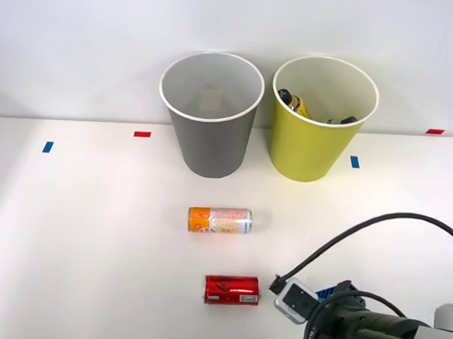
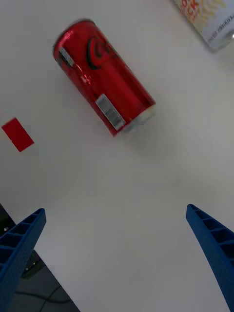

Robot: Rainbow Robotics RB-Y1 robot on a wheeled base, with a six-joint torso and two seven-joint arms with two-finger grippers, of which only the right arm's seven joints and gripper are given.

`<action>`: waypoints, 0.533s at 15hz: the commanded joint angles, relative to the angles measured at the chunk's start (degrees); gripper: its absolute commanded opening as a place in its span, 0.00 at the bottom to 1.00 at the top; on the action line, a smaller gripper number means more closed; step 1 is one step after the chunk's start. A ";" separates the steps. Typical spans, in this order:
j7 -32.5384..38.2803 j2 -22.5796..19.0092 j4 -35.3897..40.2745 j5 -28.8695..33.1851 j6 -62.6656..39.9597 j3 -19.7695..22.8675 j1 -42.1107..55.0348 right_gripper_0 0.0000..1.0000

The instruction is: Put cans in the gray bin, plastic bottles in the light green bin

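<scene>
The right gripper (image 2: 117, 253) has its two blue fingers (image 2: 22, 243) spread wide and holding nothing, with bare white table (image 1: 69, 229) between them. The red can (image 2: 103, 83) lies on its side ahead of the fingertips, apart from them and set at a slant to the line between them, its silver end turned toward the gripper. The orange and white can (image 1: 219, 220) lies farther out beyond the red one, also on its side, and a red tape mark (image 2: 17, 134) sits off toward one finger. Past both cans stand the gray bin (image 1: 210, 113), with no can visible inside, and the light green bin (image 1: 323, 118) just beside it, where a yellow bottle (image 1: 294, 101) and a dark-tipped bottle (image 1: 342, 120) already rest. Both cans appear to be left to move. The main risk I see is the slant: if the fingers come down without turning to straddle the can across its round body, one tip may strike it first and send it rolling away over the smooth table. A grip near the end could also let it pivot and slip during the lift, and the bins stand so close that a careless release could land in the wrong one.
</scene>
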State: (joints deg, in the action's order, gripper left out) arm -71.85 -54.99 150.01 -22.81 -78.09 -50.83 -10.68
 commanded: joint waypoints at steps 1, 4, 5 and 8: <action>-1.45 3.83 -1.30 -7.24 -0.31 -0.06 -6.19 1.00; -4.71 5.68 -4.81 -12.78 -0.57 -0.06 -10.15 1.00; -7.78 6.12 -6.13 -13.84 -0.57 -0.06 -11.20 1.00; -14.81 8.67 -11.05 -15.59 -0.66 -0.06 -13.66 1.00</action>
State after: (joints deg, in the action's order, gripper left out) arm -84.37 -47.47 140.84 -37.54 -78.72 -50.89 -23.35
